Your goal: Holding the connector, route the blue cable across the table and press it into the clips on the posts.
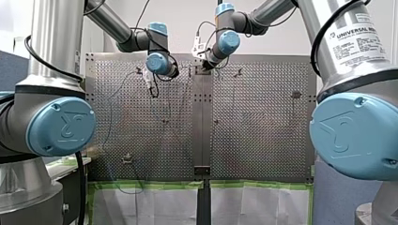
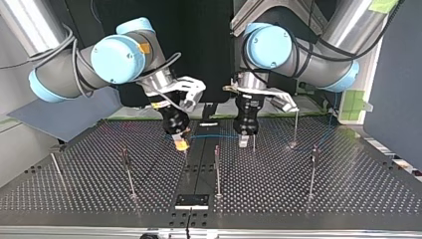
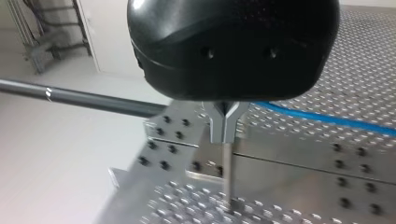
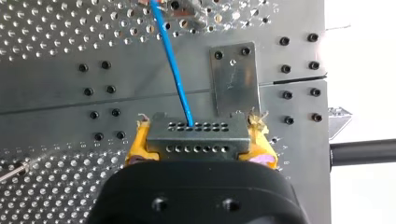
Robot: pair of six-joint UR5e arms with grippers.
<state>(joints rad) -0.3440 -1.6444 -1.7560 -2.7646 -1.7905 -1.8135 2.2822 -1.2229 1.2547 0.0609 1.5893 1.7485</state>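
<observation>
Right pincer point(image 4: 200, 142) tight on connector point(image 4: 196, 134), blue cable point(image 4: 170, 60) ahead, over table ctr strip point(image 4: 46, 88).

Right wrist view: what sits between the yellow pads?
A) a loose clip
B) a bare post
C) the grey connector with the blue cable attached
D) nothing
C: the right pincer is shut on the grey connector, and the blue cable runs out of its upper row of holes.

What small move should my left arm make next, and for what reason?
Probably lower my left gripper a little, to press the blue cable into the forked clip just under it. The fork looks empty, while my right gripper holds the connector at the cable's other end.
</observation>
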